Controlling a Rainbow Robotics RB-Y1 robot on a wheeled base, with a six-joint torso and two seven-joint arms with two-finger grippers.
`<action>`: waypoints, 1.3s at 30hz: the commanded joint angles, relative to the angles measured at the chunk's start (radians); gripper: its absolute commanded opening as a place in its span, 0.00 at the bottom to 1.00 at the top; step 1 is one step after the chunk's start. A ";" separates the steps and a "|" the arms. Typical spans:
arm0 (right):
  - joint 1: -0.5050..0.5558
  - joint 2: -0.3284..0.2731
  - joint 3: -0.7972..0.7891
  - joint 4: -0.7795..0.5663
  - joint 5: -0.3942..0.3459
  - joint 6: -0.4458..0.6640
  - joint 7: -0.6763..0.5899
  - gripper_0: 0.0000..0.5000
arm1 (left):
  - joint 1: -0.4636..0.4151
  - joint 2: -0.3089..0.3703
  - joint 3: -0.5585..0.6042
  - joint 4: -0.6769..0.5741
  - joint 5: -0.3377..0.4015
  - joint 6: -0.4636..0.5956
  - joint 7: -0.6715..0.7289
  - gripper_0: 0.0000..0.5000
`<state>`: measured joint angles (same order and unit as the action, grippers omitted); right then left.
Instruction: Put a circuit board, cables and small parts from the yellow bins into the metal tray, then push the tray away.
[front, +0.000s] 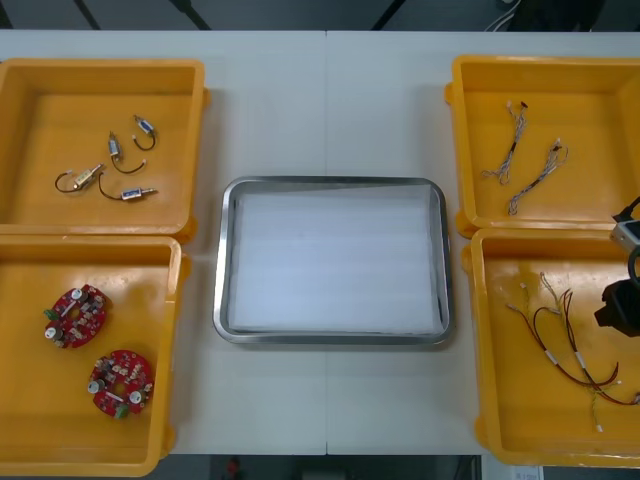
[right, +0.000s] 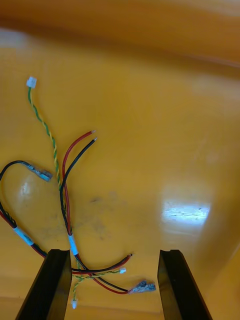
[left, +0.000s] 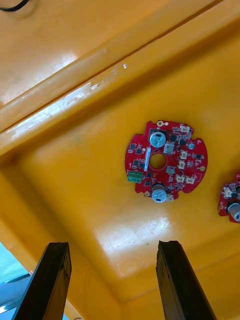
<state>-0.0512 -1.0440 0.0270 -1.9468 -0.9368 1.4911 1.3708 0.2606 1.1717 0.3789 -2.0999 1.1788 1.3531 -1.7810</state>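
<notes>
Bright, even overhead light covers the light table (front: 330, 100), leaving only soft, short shadows inside the yellow bins (front: 100, 66). The metal tray (front: 224, 260) has a shiny rim and a pale, glowing white floor. A white glare patch (the brightest spot there) sits on the right near bin (right: 150, 125). Streaky highlights run along the wall of the left near bin (left: 75, 200).

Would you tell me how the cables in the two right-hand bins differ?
The far bin's cables are pale, thin, and lie as two separate pieces; the near bin's cables are red and black, longer, and tangled together. Both lie loose, with nothing gripping them.
</notes>
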 joint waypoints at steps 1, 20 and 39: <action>0.083 -0.001 0.004 -0.052 0.007 -0.054 0.017 1.00 | 0.035 0.043 -0.037 0.032 0.005 -0.040 -0.130 1.00; 0.175 -0.001 0.091 -0.072 0.113 -0.221 0.050 1.00 | 0.003 0.043 -0.285 0.110 -0.056 -0.262 -0.136 1.00; 0.179 0.041 0.153 -0.072 0.196 -0.239 0.047 1.00 | -0.057 0.042 -0.397 0.141 -0.073 -0.359 -0.127 1.00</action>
<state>0.1078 -1.0174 0.1639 -1.9951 -0.7604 1.2501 1.3778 0.2358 1.1736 -0.0021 -1.9669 1.1186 1.0115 -1.8062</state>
